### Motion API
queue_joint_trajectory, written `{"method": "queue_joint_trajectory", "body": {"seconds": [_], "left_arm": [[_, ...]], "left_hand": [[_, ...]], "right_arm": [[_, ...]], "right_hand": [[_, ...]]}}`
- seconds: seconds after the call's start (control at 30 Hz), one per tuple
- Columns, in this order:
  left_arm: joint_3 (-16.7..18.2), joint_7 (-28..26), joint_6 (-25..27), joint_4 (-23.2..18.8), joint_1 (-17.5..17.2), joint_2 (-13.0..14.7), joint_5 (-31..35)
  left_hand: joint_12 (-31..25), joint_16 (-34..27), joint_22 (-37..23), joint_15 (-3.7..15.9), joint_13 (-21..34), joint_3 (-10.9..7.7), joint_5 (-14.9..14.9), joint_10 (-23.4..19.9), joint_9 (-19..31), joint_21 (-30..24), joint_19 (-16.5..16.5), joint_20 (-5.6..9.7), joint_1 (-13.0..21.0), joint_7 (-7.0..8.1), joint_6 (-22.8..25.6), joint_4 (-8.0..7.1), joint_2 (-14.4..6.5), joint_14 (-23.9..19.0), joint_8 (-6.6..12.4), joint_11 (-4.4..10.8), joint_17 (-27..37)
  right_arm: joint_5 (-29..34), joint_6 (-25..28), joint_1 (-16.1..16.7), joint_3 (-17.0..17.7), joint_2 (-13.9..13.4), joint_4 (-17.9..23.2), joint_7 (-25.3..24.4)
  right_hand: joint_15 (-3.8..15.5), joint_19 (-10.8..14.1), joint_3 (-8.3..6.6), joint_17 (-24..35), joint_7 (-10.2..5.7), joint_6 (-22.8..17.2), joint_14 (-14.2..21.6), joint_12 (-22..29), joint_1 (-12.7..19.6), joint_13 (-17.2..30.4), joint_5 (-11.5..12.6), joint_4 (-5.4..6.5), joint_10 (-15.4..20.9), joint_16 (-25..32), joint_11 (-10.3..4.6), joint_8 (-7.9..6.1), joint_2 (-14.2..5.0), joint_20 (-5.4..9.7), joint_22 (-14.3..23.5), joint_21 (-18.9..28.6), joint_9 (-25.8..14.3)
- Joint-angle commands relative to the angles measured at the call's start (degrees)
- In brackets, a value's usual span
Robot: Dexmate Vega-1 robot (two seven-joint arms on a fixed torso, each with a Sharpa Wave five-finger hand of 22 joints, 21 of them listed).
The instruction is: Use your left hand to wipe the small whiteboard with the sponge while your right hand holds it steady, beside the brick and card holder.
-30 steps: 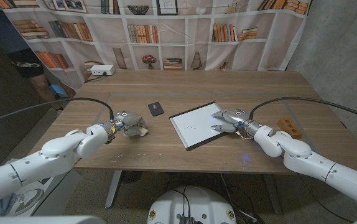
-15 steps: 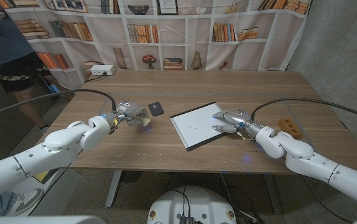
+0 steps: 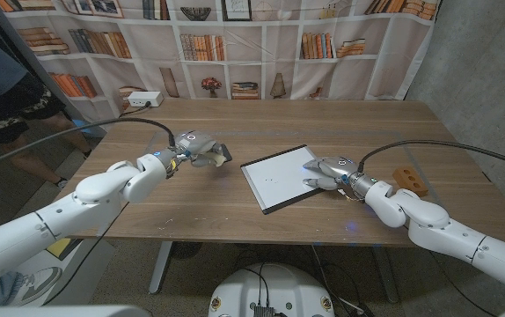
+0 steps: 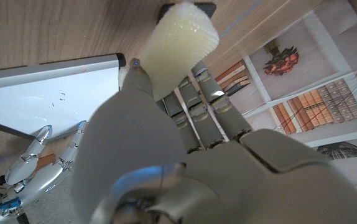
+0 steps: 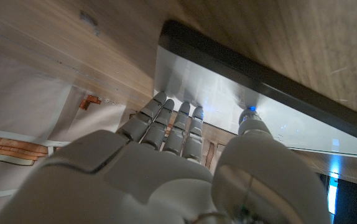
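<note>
While the right hand (image 3: 325,170) presses fingers down on the small white-faced, dark-framed whiteboard (image 3: 279,176) — pinning it for wiping — the left hand (image 3: 196,148) grips the pale yellow sponge (image 4: 177,43) (raised, short of the board).

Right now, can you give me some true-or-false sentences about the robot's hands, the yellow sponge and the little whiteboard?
1. The left hand holds the pale yellow sponge. True.
2. The sponge is rubbing the small white whiteboard. False: it is off to the board's side, near the small black card holder.
3. The right hand touches the whiteboard's edge. True.
4. The reddish-brown brick lies on the whiteboard. False: it lies on the wooden table, beyond the right arm.
</note>
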State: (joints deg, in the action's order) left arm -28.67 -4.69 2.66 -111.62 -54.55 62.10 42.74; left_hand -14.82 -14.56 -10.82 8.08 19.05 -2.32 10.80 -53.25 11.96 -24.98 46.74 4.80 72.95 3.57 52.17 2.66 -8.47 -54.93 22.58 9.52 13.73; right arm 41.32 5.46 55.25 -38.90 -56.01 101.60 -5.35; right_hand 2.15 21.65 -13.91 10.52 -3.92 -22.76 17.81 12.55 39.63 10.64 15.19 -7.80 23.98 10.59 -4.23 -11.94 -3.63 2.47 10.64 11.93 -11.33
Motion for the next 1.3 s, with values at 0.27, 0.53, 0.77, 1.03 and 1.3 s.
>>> {"method": "queue_joint_trajectory", "body": {"seconds": [0.27, 0.53, 0.77, 1.03, 1.3], "left_arm": [[-6.41, -4.52, -14.21, 8.57, 10.41, -9.45, 4.11], [-9.11, -4.74, -19.09, 11.39, 13.68, -12.09, 5.19], [-11.12, -4.55, -23.07, 12.38, 16.67, -13.55, 7.56], [-13.43, -3.56, -27.7, 15.1, 19.99, -15.76, 8.6], [-15.51, -3.7, -30.45, 18.06, 21.52, -17.48, 9.56]], "left_hand": [[0.33, 0.2, -0.05, 3.86, 0.25, -0.16, 0.08, -0.61, 0.05, 0.05, -0.71, 0.07, -0.18, 0.32, 0.41, -0.3, 0.17, 0.46, -0.09, 0.38, 0.15], [0.74, 0.44, -0.04, 3.85, 0.38, -0.2, 0.08, -0.31, -0.02, 0.13, -1.12, -0.05, -0.31, 0.43, 0.19, -0.38, 0.3, 0.83, -0.24, 0.52, 0.21], [1.03, 0.71, -0.05, 3.8, 0.5, -0.21, 0.09, -0.17, -0.08, 0.28, -1.66, -0.06, -0.51, 0.45, 0.21, -0.52, 0.37, 1.39, -0.3, 0.44, 0.27], [1.56, 1.19, -0.05, 3.73, 0.63, -0.2, 0.09, 0.44, -0.14, 0.54, -2.5, -0.01, -0.75, 0.6, -0.38, -0.66, 0.51, 2.45, -0.63, 0.3, 0.33], [1.93, 2.17, -0.04, 3.58, 0.7, -0.19, 0.1, 0.5, -0.22, 1.31, -4.63, -0.01, -1.02, 0.82, -0.41, -0.81, 0.68, 5.05, -0.81, 0.23, 0.35]], "right_arm": [[0.81, -1.14, 0.62, 0.36, -0.07, 0.65, -1.01], [1.0, -1.03, 0.6, 0.44, 0.02, 0.79, -0.66], [0.65, -0.56, 0.73, 0.39, 0.39, 0.51, -0.26], [0.6, -0.39, 0.65, 0.15, 0.73, 0.06, -0.35], [0.4, 0.56, 1.75, 0.32, 0.19, 0.87, -0.57]], "right_hand": [[4.22, 0.61, -0.52, 0.14, -0.16, -0.58, 0.76, 0.6, 2.41, 0.17, -0.14, 0.08, 0.42, 0.36, -0.22, -0.12, 3.04, 4.31, 0.17, 0.17, -0.08], [4.72, 0.78, -0.6, 0.11, -1.4, -2.6, 1.5, 1.09, 2.44, 0.16, -0.3, 0.07, 1.95, 0.49, -0.59, -0.74, 3.01, 4.38, 0.16, 0.2, -0.07], [5.02, 1.03, -0.65, 0.1, -1.22, -3.22, 2.13, 1.28, 2.42, 0.15, -0.39, 0.11, 2.61, 0.64, -0.76, -0.86, 2.94, 4.47, 0.16, 0.28, -0.06], [4.96, 1.27, -0.69, 0.09, -0.85, -3.71, 2.33, 1.42, 2.39, 0.14, -0.48, 0.14, 3.16, 0.62, -0.67, -0.92, 2.87, 4.53, 0.16, 0.35, -0.04], [4.94, 1.38, -0.71, 0.09, -0.8, -3.81, 2.4, 1.42, 2.37, 0.13, -0.53, 0.17, 3.26, 0.59, -0.69, -0.9, 2.83, 4.55, 0.16, 0.38, -0.03]]}}
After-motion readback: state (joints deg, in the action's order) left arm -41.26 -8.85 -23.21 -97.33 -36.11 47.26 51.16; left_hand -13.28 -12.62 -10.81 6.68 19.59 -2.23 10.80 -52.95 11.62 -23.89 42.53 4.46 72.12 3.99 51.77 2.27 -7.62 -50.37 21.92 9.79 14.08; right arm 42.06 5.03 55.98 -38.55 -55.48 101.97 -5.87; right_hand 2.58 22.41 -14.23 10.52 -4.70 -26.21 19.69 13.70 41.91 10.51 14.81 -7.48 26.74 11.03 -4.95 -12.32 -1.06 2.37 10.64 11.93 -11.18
